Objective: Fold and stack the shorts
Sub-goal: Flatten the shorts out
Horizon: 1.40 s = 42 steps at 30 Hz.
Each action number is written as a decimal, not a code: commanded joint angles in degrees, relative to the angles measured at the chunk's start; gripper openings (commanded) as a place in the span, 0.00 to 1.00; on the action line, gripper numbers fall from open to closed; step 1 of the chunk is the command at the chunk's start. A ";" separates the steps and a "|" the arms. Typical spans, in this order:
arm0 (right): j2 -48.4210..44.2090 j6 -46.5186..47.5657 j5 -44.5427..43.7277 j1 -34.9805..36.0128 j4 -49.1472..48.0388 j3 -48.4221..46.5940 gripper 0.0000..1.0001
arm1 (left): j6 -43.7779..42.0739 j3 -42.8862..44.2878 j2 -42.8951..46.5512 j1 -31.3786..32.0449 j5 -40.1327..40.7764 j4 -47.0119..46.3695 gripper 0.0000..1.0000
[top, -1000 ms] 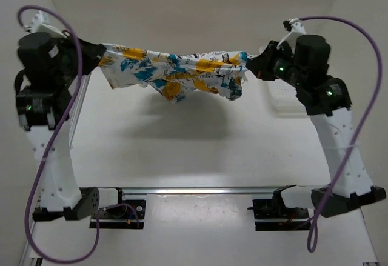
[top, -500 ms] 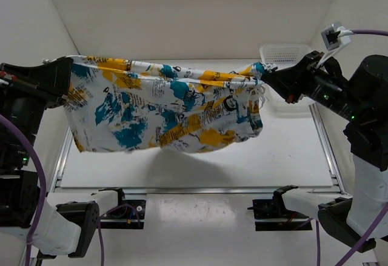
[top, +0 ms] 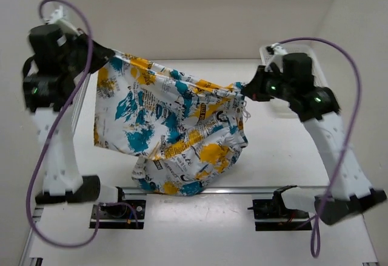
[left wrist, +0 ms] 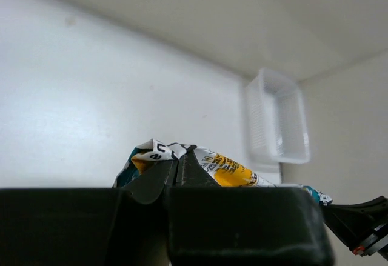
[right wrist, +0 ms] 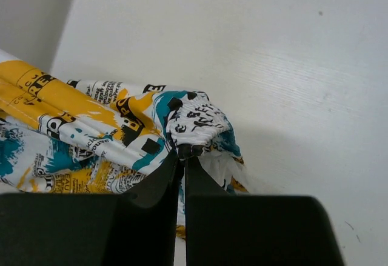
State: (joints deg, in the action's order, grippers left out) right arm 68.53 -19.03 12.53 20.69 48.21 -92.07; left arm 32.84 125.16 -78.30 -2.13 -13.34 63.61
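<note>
1. White table: both arms sit lower and further from the camera than 0.5 s ago.
2. White fabric shorts with yellow, teal and black print: held off the table, slung between both grippers. They were a taut, near-level band 1.0 s ago. Now they hang slack and the body sags toward the table's near edge. The long axis slopes from upper left down to the right.
3. White plastic mesh basket: far right of the table, with the shorts outside it.
4. Left gripper: clamped tight on one end of the shorts.
5. Right gripper: pinched tight on the bunched other end.
</note>
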 commanded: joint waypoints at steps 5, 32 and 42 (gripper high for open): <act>21.33 2.15 -11.48 -3.20 -8.11 5.07 0.01 | -5.59 -3.79 -17.99 0.89 10.61 -7.10 0.10; 14.19 -1.80 -9.45 -5.48 -13.84 -8.86 0.01 | -5.07 14.60 -10.75 -4.46 5.70 -5.17 0.10; -11.55 -3.56 -13.24 -5.48 -12.53 27.09 0.01 | -4.54 -38.81 22.82 -2.71 1.13 -3.42 0.10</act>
State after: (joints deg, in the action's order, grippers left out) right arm 60.45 -24.03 9.15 17.37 29.91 -72.75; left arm 29.50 96.09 -59.51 -3.53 -17.85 59.40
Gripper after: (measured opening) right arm 0.026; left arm 0.111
